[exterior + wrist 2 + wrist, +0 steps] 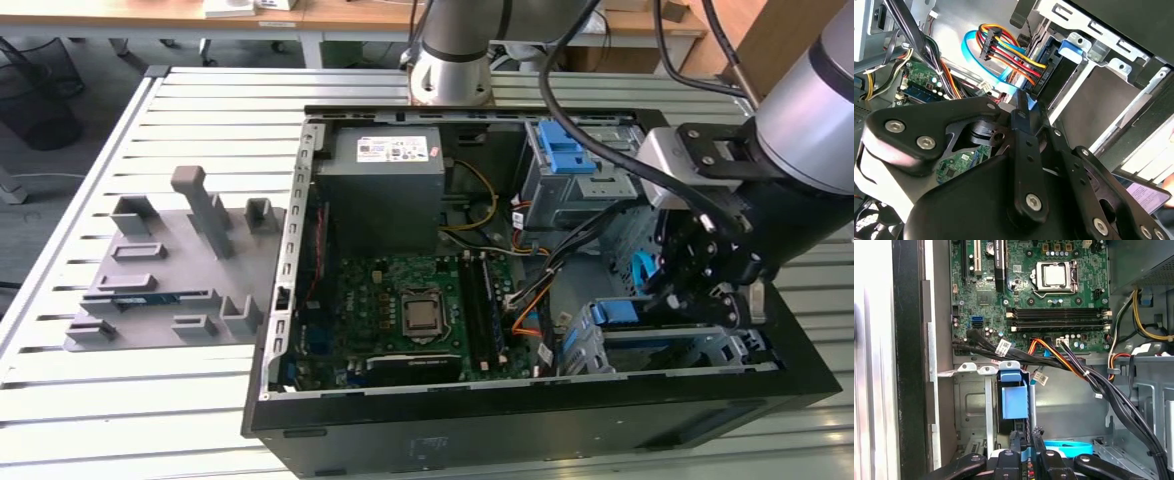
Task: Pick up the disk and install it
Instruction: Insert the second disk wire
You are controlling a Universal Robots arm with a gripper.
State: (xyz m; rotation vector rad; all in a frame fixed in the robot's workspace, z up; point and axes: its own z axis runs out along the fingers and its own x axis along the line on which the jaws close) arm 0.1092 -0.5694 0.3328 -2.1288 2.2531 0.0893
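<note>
The disk (pixel 1014 400) stands on edge in the lower metal drive cage (pixel 971 405) of the open computer case, its blue carrier tab facing me. The second wrist view shows the disk (pixel 1051 67) as a dark slab with a blue frame deep in the cage (pixel 1104 85), with coloured power wires plugged into its near end. My gripper (pixel 1026 437) is slightly open, its tips just short of that near end. In the exterior view, my gripper (pixel 694 290) hangs inside the case's right side, above the disk (pixel 621 312). I see nothing between the fingers.
A light blue data cable (pixel 974 47) loops beside the gripper, and black cable bundles (pixel 1104 390) cross nearby. The motherboard (pixel 414 310), power supply box (pixel 380 185) and blue-latched upper cage (pixel 574 165) fill the case. A grey parts fixture (pixel 174 270) sits on the table at the exterior view's left.
</note>
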